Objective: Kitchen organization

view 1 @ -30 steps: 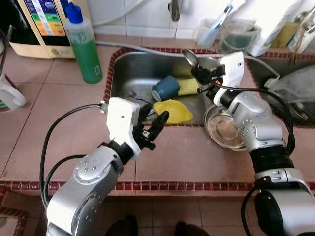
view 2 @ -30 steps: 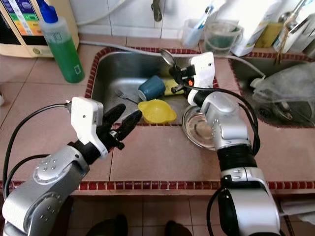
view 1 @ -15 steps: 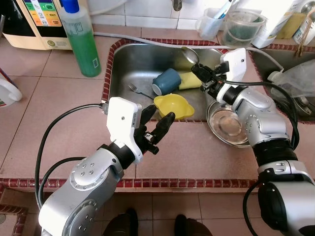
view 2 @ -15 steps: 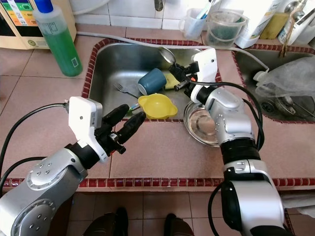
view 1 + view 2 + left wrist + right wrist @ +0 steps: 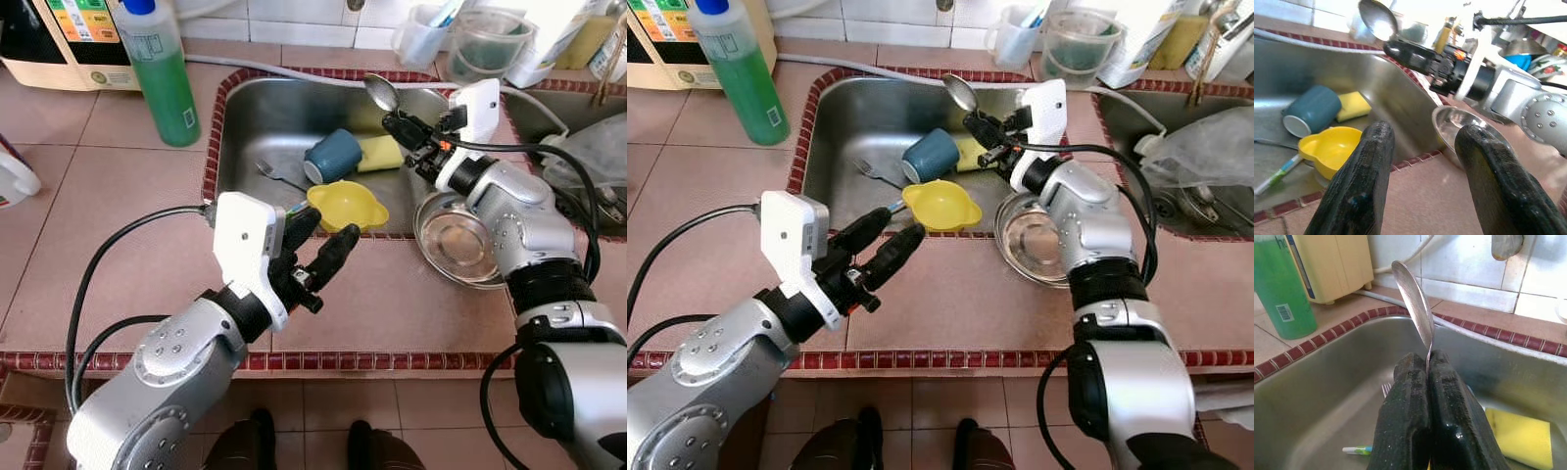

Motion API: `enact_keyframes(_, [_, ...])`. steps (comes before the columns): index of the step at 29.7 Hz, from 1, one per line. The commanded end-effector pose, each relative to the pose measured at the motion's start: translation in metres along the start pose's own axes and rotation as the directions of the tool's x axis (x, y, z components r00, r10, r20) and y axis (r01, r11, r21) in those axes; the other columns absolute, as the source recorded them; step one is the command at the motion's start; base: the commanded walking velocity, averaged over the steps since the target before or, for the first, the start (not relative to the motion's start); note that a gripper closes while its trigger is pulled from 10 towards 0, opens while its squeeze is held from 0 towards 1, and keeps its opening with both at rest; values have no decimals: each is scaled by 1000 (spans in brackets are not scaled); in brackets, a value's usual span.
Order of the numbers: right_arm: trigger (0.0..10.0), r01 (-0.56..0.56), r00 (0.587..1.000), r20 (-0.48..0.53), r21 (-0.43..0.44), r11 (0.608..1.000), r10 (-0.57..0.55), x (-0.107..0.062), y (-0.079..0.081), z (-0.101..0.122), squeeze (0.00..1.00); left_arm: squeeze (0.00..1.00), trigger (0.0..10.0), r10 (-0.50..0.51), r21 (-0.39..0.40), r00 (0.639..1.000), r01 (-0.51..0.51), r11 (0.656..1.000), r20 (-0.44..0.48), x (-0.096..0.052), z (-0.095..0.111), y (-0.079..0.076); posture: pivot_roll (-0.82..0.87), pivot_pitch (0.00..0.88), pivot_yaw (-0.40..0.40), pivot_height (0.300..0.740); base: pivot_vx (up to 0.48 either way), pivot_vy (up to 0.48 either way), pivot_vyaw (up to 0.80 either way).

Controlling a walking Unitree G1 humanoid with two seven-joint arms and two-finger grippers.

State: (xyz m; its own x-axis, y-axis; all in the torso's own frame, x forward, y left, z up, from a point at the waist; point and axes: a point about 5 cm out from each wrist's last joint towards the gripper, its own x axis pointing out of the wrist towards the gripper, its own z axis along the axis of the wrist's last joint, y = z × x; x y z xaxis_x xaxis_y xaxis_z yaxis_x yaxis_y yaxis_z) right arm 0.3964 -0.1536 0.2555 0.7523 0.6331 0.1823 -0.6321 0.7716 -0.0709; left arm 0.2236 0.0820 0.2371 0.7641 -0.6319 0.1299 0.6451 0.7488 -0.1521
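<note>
My right gripper [image 5: 400,126] is shut on the handle of a metal spoon [image 5: 380,92], held bowl-up above the right side of the steel sink [image 5: 257,117]; the spoon [image 5: 1413,300] stands between the black fingers [image 5: 1405,421]. In the sink lie a blue cup [image 5: 331,155] on its side, a yellow sponge [image 5: 380,153], a fork [image 5: 275,176], a toothbrush [image 5: 1357,449] and a yellow bowl [image 5: 343,205] at the near rim. My left gripper [image 5: 318,242] hovers open over the counter just in front of the yellow bowl [image 5: 1330,148]. A steel bowl [image 5: 460,239] sits on the counter to the right.
A green soap bottle [image 5: 163,70] and a cream appliance [image 5: 69,39] stand at the back left. Plastic cups [image 5: 477,37] sit behind the sink. A second basin with a plastic bag [image 5: 593,147] lies at the right. A white jug [image 5: 12,174] is at the far left.
The camera has shifted, so the whole scene sits a little differently. My right gripper still holds the spoon over the sink; my left gripper has edged slightly to the right.
</note>
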Motion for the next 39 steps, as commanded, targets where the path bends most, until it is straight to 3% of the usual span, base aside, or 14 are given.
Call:
enact_keyframes(1, [10000,-38,999,25,6,999,38,3,1,5,0,0,10000,14,13,1000,-14,1000,14,-3,5,1,49,301,-69,740,0,0,0])
enact_keyframes(15, [10000,-215,976,44,53,975,213,19,26,4,0,0,10000,56,2,998,-56,998,36,-6,10,6,59,314,-77,740,0,0,0])
enact_keyframes(27, [10000,-261,965,31,71,963,259,24,35,-1,0,0,10000,71,-2,996,-71,997,51,-7,16,7,68,327,-80,740,0,0,0])
enact_keyframes(39, [10000,-264,964,22,78,961,263,27,35,-2,0,0,10000,-42,-4,998,42,999,37,-14,16,-9,74,337,-84,740,0,0,0])
